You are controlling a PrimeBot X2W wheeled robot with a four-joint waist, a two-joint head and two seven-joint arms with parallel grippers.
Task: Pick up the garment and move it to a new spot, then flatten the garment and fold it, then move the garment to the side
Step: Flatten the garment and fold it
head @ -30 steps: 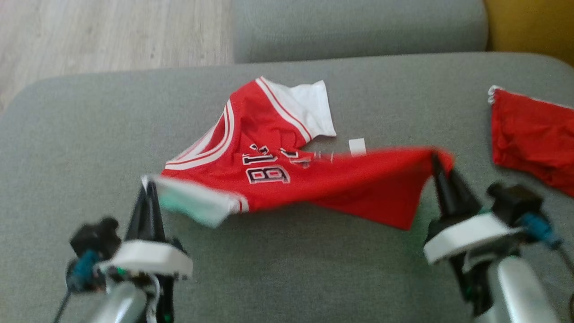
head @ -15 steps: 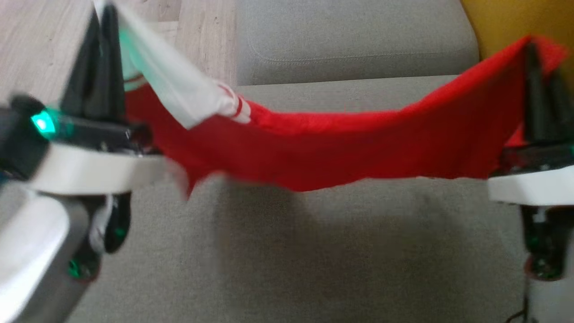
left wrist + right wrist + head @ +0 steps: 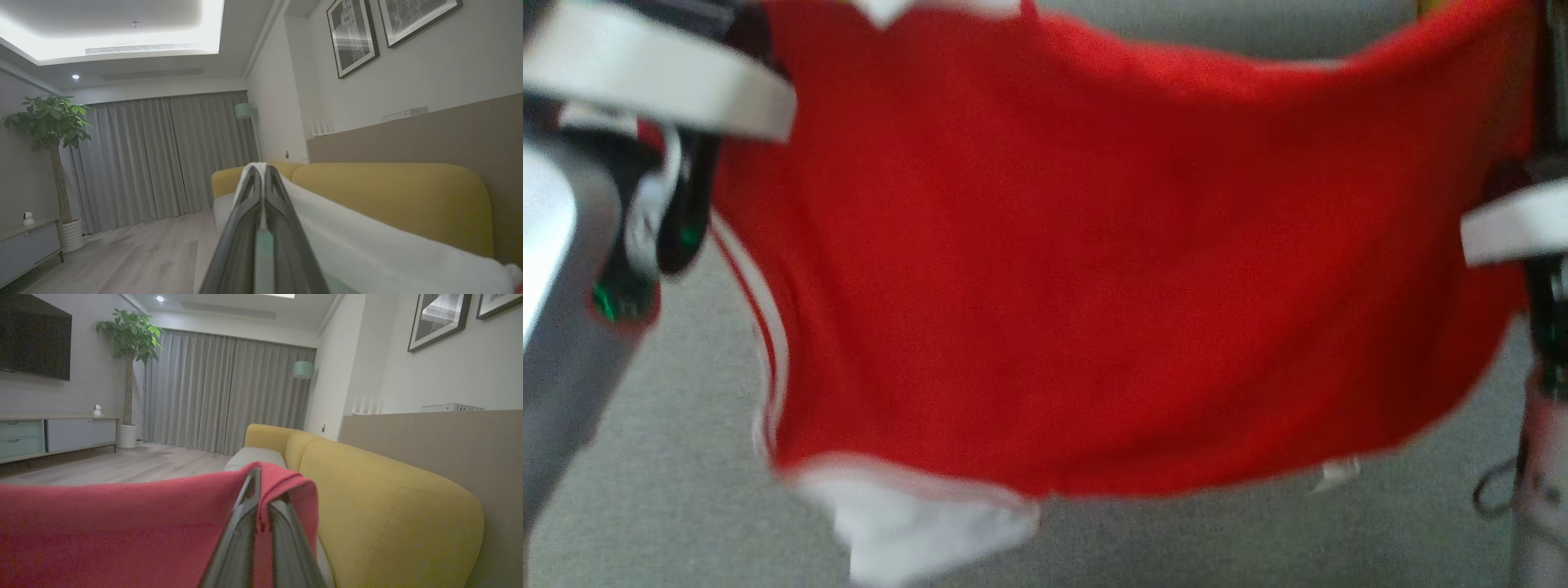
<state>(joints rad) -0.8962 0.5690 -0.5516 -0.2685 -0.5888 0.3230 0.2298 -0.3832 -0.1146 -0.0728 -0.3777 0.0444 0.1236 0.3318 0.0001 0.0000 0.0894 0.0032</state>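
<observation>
Head view: you see the grey sofa seat (image 3: pixel 645 506) beneath the garment (image 3: pixel 1111 286), a red jersey that hangs in the air as a broad sheet stretched between both arms. Its white-striped edge (image 3: pixel 772 351) runs down the left side. Refer to the left wrist view for the left tool (image 3: pixel 261 173): its jaws are pressed together on white fabric of the garment. Refer to the right wrist view for the right tool (image 3: pixel 261 490): its jaws are clamped on a red corner of the garment. A white sleeve (image 3: pixel 923 531) dangles at the garment's lower left. A small white tag (image 3: pixel 1339 474) hangs at its lower right.
</observation>
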